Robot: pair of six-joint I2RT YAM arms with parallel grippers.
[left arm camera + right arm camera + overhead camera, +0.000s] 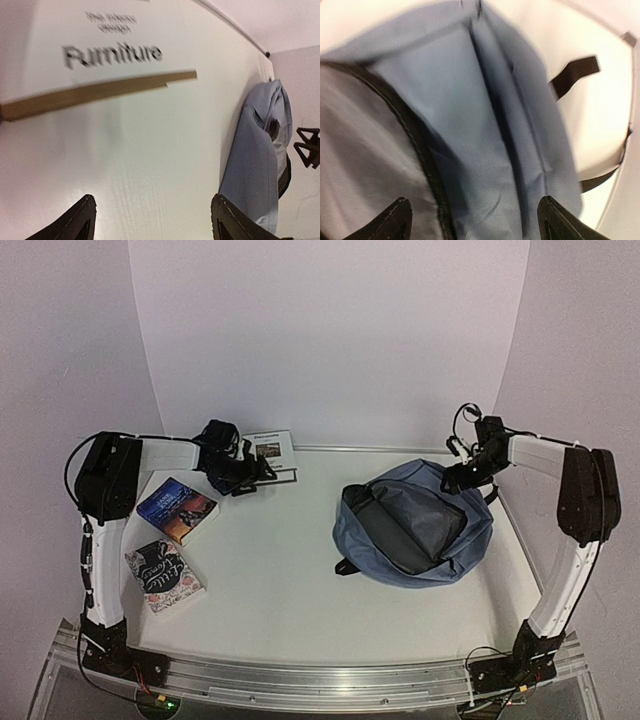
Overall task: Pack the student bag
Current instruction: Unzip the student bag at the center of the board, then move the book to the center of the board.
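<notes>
The student bag (415,525) lies on the right half of the table, slate-blue, its main compartment unzipped and the grey lining showing. My right gripper (462,476) hovers open over the bag's far right rim. In the right wrist view the blue fabric (485,125) and black zipper edge (415,145) lie below the spread fingers (472,217), with nothing held. My left gripper (250,476) is open at the back left, beside a white book (272,450). The left wrist view shows that book's "Furniture" cover (110,55) ahead of the empty gripper (152,215), and the bag (260,160) to the right.
A dark blue book (178,508) and a pink-and-black book (165,575) lie on the left side by the left arm. A black strap (575,72) trails from the bag toward the right wall. White walls close in the back and both sides.
</notes>
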